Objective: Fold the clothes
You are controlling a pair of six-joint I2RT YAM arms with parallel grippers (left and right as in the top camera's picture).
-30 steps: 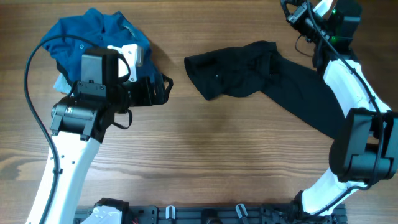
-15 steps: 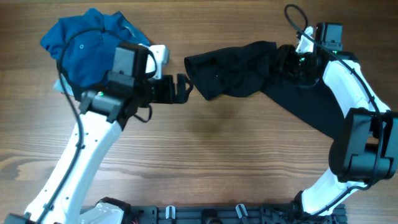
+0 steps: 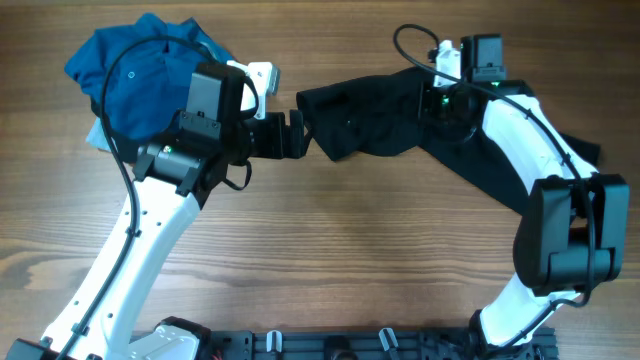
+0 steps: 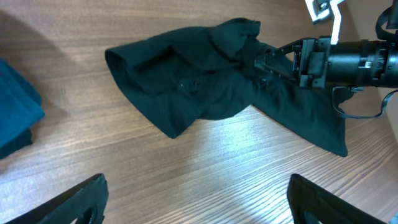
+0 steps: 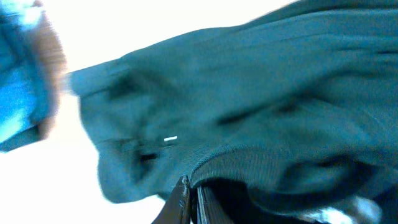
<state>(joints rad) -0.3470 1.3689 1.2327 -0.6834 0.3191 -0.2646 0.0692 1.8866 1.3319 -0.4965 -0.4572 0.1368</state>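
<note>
— What lies before us, biggest first?

— The desk point(image 3: 350, 250): pale brown wood, its grain running lengthwise. On it we see the black shirt point(image 3: 370, 125), soft and matte. It is rumpled into a long slanting band that runs from the middle of the far edge toward the right edge, and one short sleeve opens toward the left.

— And the blue?

— A teal-blue heap point(image 3: 140, 60) is bunched in the far-left corner, with a paler blue scrap point(image 3: 97, 135) showing under its near side. We see both well apart from the black one.

— The hands?

— Our left hand point(image 3: 292, 135) sits just left of that sleeve, fingers spread wide and holding nothing. Our right hand point(image 3: 437, 100) is nosed into the folds by the far edge. Its fingers look drawn together at a finely ribbed hem. That wrist view is blurred, but we can tell that cloth is pinched.
</note>
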